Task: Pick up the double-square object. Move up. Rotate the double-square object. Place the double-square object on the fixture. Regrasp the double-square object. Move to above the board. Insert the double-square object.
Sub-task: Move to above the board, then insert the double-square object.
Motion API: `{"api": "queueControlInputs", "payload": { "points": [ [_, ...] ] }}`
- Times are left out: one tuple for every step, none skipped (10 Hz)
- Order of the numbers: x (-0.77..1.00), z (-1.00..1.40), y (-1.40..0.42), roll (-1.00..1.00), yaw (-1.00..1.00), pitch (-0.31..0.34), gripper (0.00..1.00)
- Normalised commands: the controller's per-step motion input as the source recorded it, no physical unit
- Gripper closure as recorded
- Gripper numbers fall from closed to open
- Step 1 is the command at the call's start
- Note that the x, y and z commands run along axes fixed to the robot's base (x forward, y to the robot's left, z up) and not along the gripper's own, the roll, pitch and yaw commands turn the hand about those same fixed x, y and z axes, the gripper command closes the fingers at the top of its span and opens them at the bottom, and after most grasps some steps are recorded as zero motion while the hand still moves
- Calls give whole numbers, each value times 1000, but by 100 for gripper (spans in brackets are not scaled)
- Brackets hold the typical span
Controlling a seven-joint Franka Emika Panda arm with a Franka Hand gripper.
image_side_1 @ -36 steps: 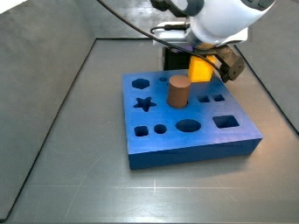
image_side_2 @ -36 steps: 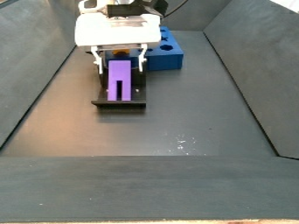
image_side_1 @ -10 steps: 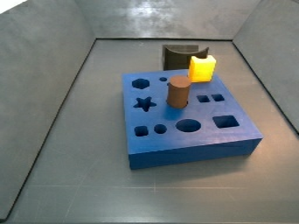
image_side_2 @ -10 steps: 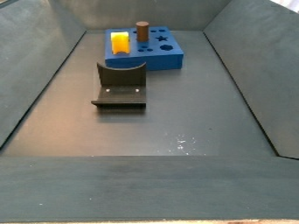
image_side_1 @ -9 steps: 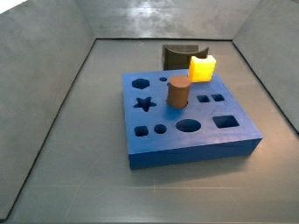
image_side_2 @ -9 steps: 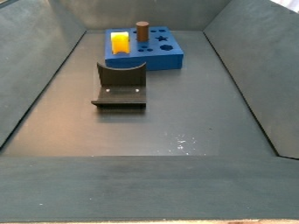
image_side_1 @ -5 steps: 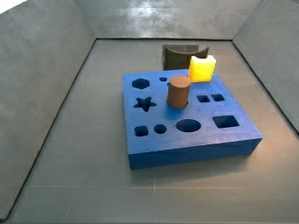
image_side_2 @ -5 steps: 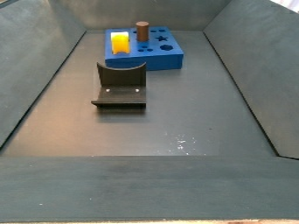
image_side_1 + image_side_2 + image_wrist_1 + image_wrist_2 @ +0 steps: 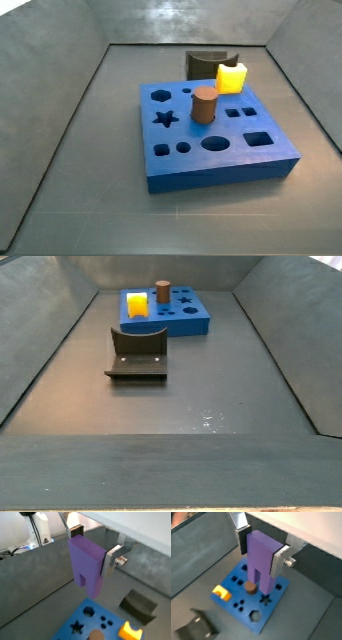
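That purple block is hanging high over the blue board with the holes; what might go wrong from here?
The double-square object, clamped in the gripper, hangs high above the board, so it could come down off its hole. The brown cylinder and yellow block stand up from the board and might get bumped. It could also slip between the fingers.

Dark grey matte floor (image 9: pixel 80 210), w/ grey walls (image 9: pixel 54 60) sloping outward all round. Light glare (image 9: pixel 167 12) on back wall, top centre of a side view. Small white specks (image 9: pixel 207 416) on floor, lower centre. Bright clutter (image 9: pixel 27 537) beyond wall in a wrist view.
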Motion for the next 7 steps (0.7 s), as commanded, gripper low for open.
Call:
{"api": "queueControlInputs", "payload": {
  "points": [
    [-50,4,16,-551,-47,-33,100],
    [-40,-2,14,-356,-28,-32,100],
    [677,-254,0,-93,540,0,100],
    [640,-189,0,-59,589,0,100],
    [640,-160,0,-46,589,0,100],
    [709,-80,0,-4,554,0,100],
    [749,-63,0,0,526,0,100]
  ]
}}
